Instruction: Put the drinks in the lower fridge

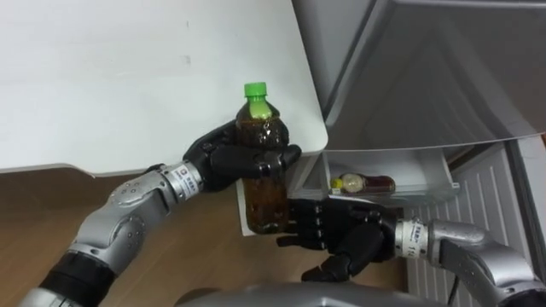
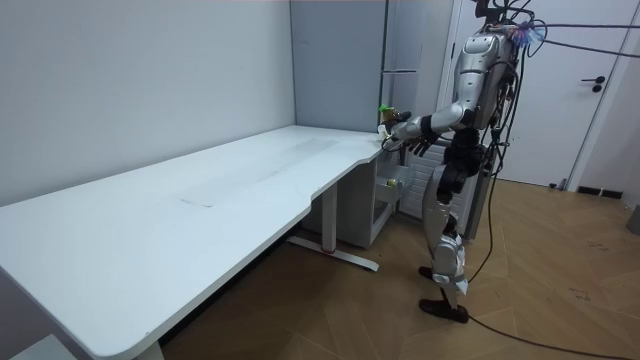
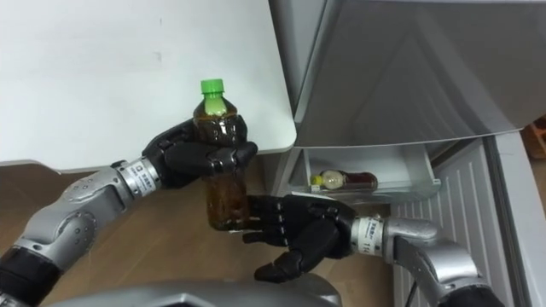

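Note:
A tea bottle [image 1: 261, 162] with a green cap and brown liquid stands upright in the air off the table's corner. My left hand [image 1: 223, 159] is shut round its upper half. My right hand [image 1: 341, 234] is open just right of the bottle's lower half, fingers stretched out and touching its base, thumb hanging below. Behind the hands, the lower fridge drawer [image 1: 426, 175] stands open, with another brown drink bottle [image 1: 363, 182] lying on its side inside. In the room view I stand at the table's far end by the fridge [image 2: 400, 60], both hands raised with the bottle [image 2: 383, 112].
The white table [image 1: 128, 77] fills the upper left, its rounded corner [image 1: 316, 136] close behind the bottle. The grey fridge body [image 1: 426, 68] overhangs the drawer at the upper right. Wooden floor [image 1: 51, 205] lies below the table edge.

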`<state>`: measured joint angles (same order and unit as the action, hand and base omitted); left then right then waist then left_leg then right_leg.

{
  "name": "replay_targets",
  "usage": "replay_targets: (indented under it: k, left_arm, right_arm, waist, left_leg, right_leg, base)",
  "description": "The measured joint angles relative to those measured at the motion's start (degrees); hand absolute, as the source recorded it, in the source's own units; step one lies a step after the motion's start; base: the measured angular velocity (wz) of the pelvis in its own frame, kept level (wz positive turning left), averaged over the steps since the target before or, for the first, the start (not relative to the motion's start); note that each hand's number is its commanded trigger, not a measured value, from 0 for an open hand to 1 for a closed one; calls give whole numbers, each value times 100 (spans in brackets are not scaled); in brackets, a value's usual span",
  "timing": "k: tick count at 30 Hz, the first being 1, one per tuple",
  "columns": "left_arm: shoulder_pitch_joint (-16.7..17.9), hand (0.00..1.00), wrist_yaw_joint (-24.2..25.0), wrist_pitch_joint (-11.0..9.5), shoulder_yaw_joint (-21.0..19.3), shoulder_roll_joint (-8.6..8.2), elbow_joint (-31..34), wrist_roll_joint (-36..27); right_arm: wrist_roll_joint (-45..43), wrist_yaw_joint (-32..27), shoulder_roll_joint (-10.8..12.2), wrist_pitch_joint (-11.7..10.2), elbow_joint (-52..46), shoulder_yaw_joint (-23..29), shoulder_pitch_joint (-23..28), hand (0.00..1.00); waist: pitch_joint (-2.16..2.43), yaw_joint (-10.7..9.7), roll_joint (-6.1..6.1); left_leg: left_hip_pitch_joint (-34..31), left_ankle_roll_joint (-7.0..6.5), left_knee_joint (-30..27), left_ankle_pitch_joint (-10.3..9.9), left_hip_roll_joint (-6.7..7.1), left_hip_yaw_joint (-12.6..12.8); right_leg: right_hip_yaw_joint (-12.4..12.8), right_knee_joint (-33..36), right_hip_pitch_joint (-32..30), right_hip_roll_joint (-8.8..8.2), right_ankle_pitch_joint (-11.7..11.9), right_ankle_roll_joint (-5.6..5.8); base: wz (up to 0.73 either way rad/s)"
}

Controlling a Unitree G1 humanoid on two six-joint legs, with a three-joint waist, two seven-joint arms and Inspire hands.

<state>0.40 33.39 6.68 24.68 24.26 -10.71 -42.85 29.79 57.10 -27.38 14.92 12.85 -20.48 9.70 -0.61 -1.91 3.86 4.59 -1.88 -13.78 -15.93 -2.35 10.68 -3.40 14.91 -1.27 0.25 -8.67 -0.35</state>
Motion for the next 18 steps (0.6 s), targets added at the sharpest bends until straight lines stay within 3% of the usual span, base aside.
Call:
replay_targets:
  k: [4, 18]
  left_arm:
    - [1, 100, 39, 167, 447, -24, -208, 6]
    - [1, 100, 106, 204, 557, 1, -255, 5]
  right_arm:
    - [174, -18, 19, 0, -10, -159, -12, 0]
    - [262, -58, -31, 15, -18, -439, -37, 0]
  waist:
    - [6, 1, -20]
    - [-20, -84, -31]
  left_leg:
    - [-59, 2, -72, -2, 0, -5]
    - [-410, -35, -385, -129, -33, -24]
  right_leg:
    - [-2, 32, -72, -2, -1, 0]
    - [-65, 188, -326, 8, -1, 0]
  base:
    - [0]
    - [1]
